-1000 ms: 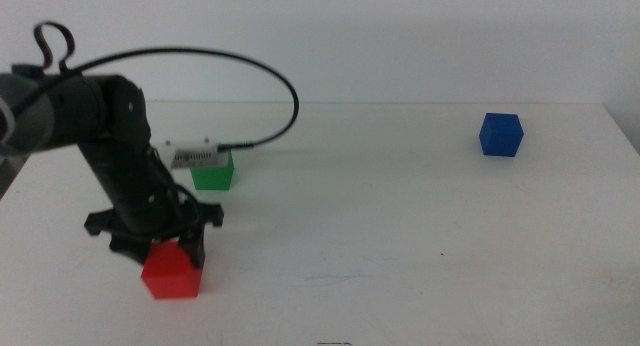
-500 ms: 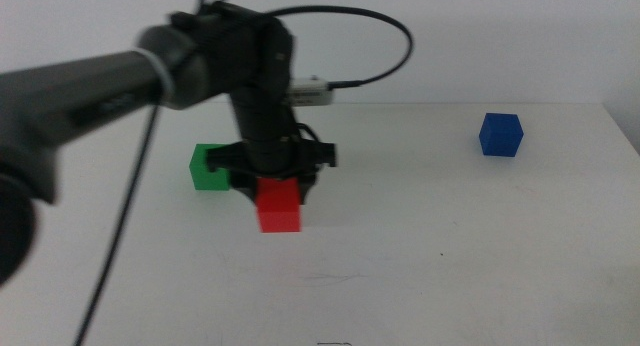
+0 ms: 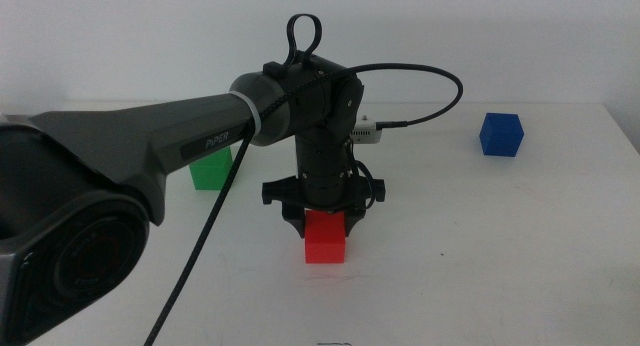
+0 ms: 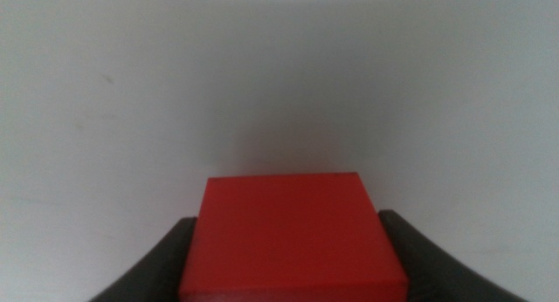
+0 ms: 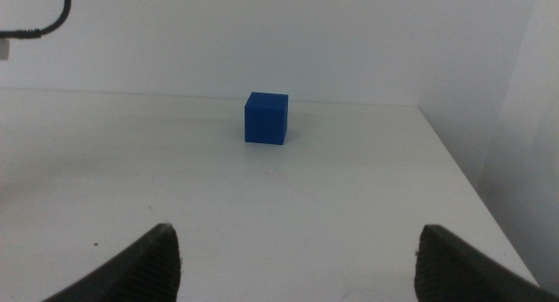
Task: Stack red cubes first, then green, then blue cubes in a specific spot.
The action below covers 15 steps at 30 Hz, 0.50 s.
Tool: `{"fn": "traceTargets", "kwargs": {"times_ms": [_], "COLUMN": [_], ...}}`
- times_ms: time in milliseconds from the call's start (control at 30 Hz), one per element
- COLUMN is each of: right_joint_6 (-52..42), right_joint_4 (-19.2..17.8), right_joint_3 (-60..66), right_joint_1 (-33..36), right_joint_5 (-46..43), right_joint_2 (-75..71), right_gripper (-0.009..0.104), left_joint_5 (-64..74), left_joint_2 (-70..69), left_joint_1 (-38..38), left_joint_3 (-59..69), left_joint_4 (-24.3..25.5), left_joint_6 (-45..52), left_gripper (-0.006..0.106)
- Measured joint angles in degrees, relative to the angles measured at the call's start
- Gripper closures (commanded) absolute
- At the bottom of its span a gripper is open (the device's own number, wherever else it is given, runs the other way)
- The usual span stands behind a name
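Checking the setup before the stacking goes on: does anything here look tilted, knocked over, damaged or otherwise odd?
Nothing stands out. The left tool holds the red cube squarely, near the middle of the table. The green cube and blue cube sit flat and apart. The right tool waits open, facing the blue one.

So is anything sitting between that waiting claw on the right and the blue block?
Nothing visible. In the right wrist view only bare white table lies between the open right gripper and the blue cube. The left gripper holds the red cube well away from it.
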Motion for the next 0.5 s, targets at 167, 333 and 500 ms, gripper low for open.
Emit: {"fn": "traceTargets", "kwargs": {"times_ms": [167,333,500], "right_joint_6": [0.0,0.0,0.0], "right_joint_4": [0.0,0.0,0.0], "right_joint_3": [0.0,0.0,0.0], "right_joint_1": [0.0,0.0,0.0], "right_joint_5": [0.0,0.0,0.0], "right_joint_2": [0.0,0.0,0.0], "right_gripper": [0.017,0.017,0.017], "left_joint_5": [0.0,0.0,0.0], "left_joint_2": [0.8,0.8,0.8], "left_joint_1": [0.0,0.0,0.0], "left_joint_3": [-0.1,-0.1,-0.1], "left_joint_4": [-2.7,-3.5,-3.5], "left_joint_6": [0.4,0.6,1.6], "left_gripper": [0.099,0.099,0.099]}}
